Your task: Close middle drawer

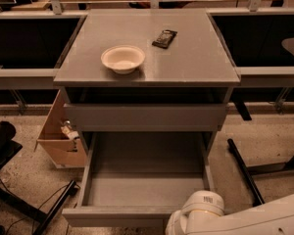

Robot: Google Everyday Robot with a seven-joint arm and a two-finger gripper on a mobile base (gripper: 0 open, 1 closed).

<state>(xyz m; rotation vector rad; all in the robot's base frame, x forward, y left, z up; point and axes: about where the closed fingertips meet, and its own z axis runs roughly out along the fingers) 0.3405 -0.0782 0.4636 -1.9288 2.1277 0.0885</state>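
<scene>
Camera view looks down on a grey cabinet (220, 99) on a speckled floor. The middle drawer (147, 190) is pulled far out toward the camera. Its long tray is bare, with low side walls on both sides. Its front panel (112, 217) runs along the bottom edge of the frame. Another grey drawer front (144, 116) sits above it, just under the tabletop (196, 67).

The white arm (206, 210) comes in from the bottom right corner. Its rounded joint overlaps the right end of the front panel. The gripper is not visible, as the frame's bottom edge cuts the arm off. Whether it is open or closed cannot be told.

On the tabletop a white bowl (122, 58) stands left of centre. A dark packet (164, 38) lies behind it to the right, apart from it and well in from the edges.

Left of the drawer, an open cardboard box (59, 143) stands close to the cabinet's side. Black bars (44, 214) cross the floor near the drawer's front left corner. On the right, a black frame leg (244, 170) lies on the floor, with open floor between it and the drawer's side wall.
</scene>
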